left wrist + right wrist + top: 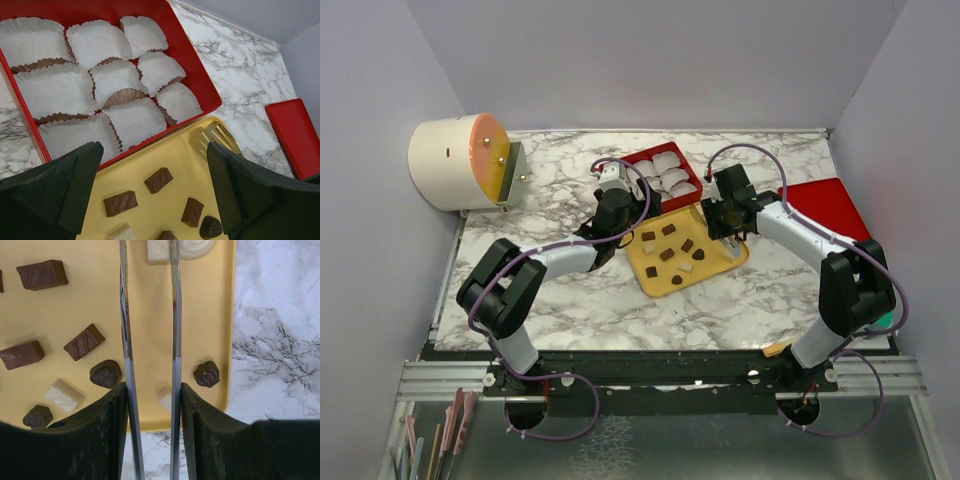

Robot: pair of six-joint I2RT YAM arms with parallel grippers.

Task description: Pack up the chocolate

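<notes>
Top view: I see the chocolate (pixel 666 254) scattered on the yellow tray (pixel 725 262), at 6 o'clock from the red box (pixel 698 182). Left wrist: my left pincer (pixel 155 195) gapes wide, holding nothing. Right wrist: my right pincer (pixel 152 390) clamps metal tweezers (pixel 175 315) over the tray.

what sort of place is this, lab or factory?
Likely a lab test cell: plain walls box in a marble-look table, with one red box of paper cups and a yellow tray of chocolates.
</notes>
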